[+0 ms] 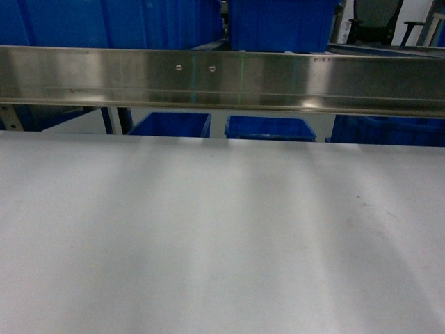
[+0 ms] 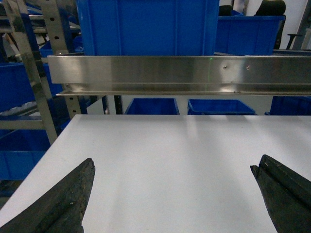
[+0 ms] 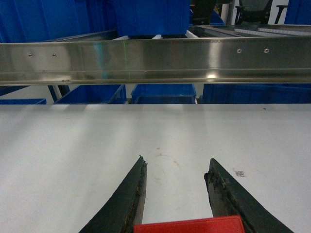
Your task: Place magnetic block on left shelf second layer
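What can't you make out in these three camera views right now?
- Magnetic block: right wrist view, cut off by the bottom edge between the right tool fingers; firm grip unclear.
- Left shelf: left wrist view, tiers hidden behind the steel rail and blue crates.
- Head view: no arm or tool in frame.
- Left tool: open, fingers cropped.

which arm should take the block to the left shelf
Right. The red block already sits between the right gripper fingers, while the left gripper is wide open and empty. The shelf uprights show only in the left wrist view, so the right arm likely has the longer reach.
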